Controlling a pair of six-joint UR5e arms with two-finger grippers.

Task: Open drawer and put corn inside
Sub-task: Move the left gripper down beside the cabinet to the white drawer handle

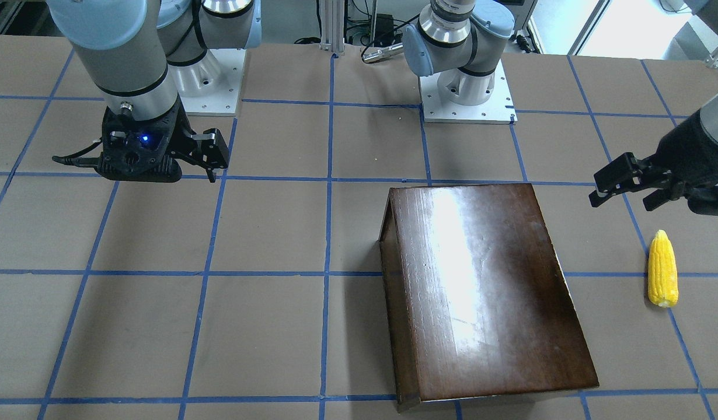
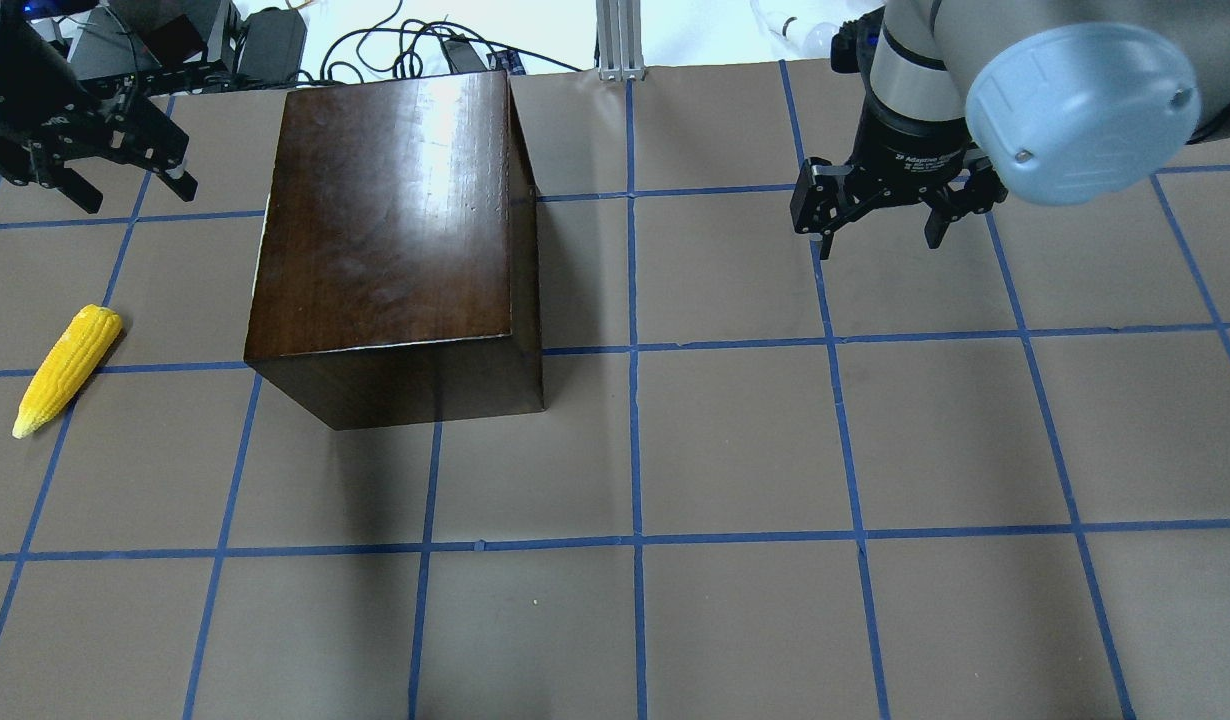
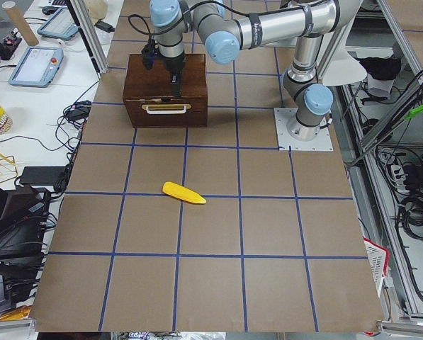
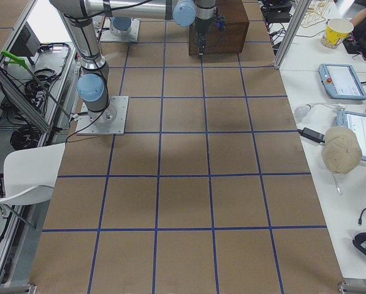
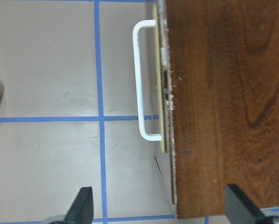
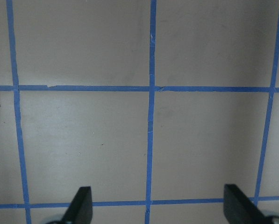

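Note:
The glossy dark-brown box stands left of centre on the table. Its drawer is shut; its front faces the table's left end and carries a white bar handle. The yellow corn lies flat on the table, left of the box, pointed end toward the robot; it also shows in the front view. My left gripper is open and empty, raised in front of the drawer side, beyond the corn. My right gripper is open and empty over bare table, right of the box.
The table is brown, with a grid of blue tape. The two arm bases stand at the robot's edge. Cables and gear lie beyond the far edge. Side tables with tablets flank the table on the operators' side.

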